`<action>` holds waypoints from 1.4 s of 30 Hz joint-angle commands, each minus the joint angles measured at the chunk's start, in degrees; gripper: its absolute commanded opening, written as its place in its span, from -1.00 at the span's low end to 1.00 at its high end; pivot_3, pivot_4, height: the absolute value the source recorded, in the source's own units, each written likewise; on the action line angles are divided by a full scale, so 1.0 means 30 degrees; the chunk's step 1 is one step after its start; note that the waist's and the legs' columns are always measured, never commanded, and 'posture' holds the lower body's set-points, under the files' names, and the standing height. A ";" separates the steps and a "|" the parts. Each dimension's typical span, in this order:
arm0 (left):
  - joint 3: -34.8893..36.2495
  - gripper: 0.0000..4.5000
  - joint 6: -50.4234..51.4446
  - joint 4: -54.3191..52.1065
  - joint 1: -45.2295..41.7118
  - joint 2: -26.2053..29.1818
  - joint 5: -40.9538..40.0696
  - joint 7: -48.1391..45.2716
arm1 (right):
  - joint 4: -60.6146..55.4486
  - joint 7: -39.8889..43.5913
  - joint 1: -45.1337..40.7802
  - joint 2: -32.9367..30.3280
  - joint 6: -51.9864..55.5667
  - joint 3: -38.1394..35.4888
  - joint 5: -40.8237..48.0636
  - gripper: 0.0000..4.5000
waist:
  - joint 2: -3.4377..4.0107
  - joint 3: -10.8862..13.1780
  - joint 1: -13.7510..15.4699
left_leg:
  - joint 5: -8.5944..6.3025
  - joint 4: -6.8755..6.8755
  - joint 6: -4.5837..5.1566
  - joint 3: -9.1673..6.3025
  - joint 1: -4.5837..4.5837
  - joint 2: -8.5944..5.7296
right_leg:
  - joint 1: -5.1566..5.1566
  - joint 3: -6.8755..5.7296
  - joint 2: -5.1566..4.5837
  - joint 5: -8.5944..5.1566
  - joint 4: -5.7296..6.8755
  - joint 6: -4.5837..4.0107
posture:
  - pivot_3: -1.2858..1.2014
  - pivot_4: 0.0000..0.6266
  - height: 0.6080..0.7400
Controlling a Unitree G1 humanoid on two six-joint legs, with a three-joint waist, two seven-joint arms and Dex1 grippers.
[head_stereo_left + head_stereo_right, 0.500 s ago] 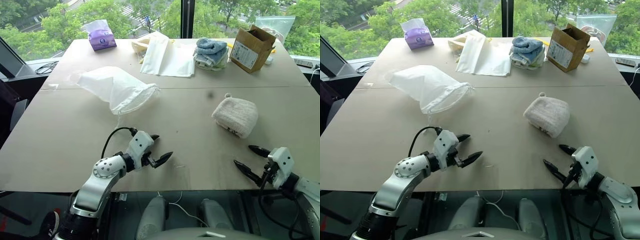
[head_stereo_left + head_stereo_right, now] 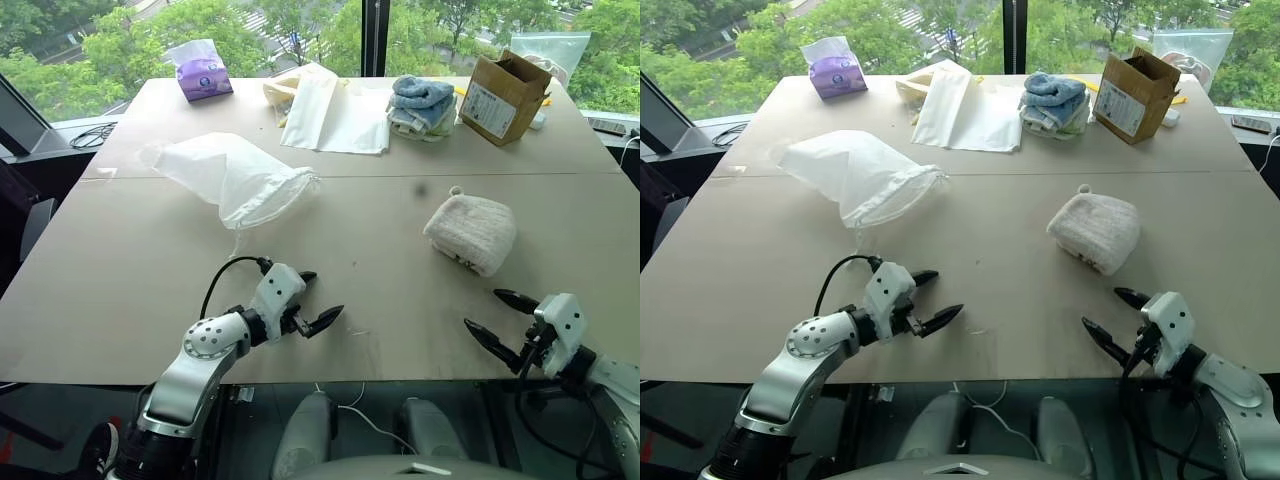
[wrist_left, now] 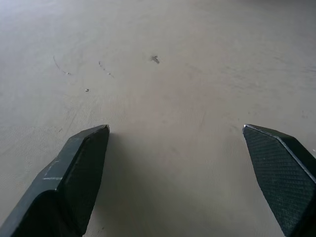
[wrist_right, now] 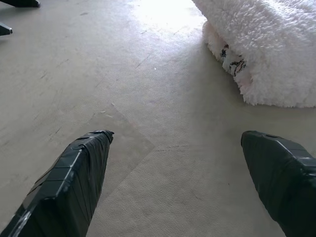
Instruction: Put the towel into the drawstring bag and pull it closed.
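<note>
The cream-white fluffy towel (image 2: 472, 230) lies folded on the right half of the table, a little loop at its far end. The translucent white drawstring bag (image 2: 232, 176) lies on its side at the left, its gathered mouth facing the table's middle and a thin cord trailing toward me. My left gripper (image 2: 314, 298) rests open on the table near the near edge, well short of the bag. At the near right corner, my right gripper (image 2: 496, 315) stands open in front of the towel (image 4: 266, 44), apart from it. Nothing sits between either pair of fingers (image 3: 79, 173).
Along the table's (image 2: 380, 290) far side stand a purple tissue pack (image 2: 203, 72), flat white sheets (image 2: 335, 112), stacked blue and pale towels (image 2: 422, 104), an open cardboard box (image 2: 503, 95) and a clear plastic bag (image 2: 548, 48). A black cable (image 2: 92, 135) lies at the far left.
</note>
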 commanded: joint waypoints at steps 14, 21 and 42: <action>0.0766 0.97 -0.2650 -0.0220 -0.0373 -0.0552 0.2563 0.2955 | -0.1768 0.0382 -0.0238 0.0028 -0.0394 0.0940 0.0163 1.00 | -0.0001 0.0000 0.0009 | 0.0000 0.0001 0.0000 0.0002 0.0000 0.0000 | -0.0001 0.0003 -0.0001 0.0000 0.0000 0.0000 | 0.03 -0.52 1.00; 0.0535 0.97 -0.4771 0.1727 -0.3723 -0.1281 0.8016 0.8153 | -0.4548 0.1751 -0.1269 0.0288 0.0506 0.2366 0.3320 1.00 | -0.0021 0.0008 0.0030 | 0.0000 0.0013 0.0000 -0.0012 -0.0010 -0.0013 | 0.0004 -0.0018 0.0002 0.0002 0.0002 0.0005 | 0.03 -0.52 1.00; 0.0068 0.97 -0.0906 0.6109 -0.8063 0.0297 1.5479 1.1502 | -0.4111 0.0931 -0.2259 0.1318 -0.0660 0.2488 0.3250 1.00 | -0.0071 0.0041 0.0013 | 0.0001 0.0010 -0.0003 -0.0019 -0.0022 -0.0019 | -0.0013 -0.0038 0.0002 0.0003 0.0011 0.0007 | 0.03 -0.52 1.00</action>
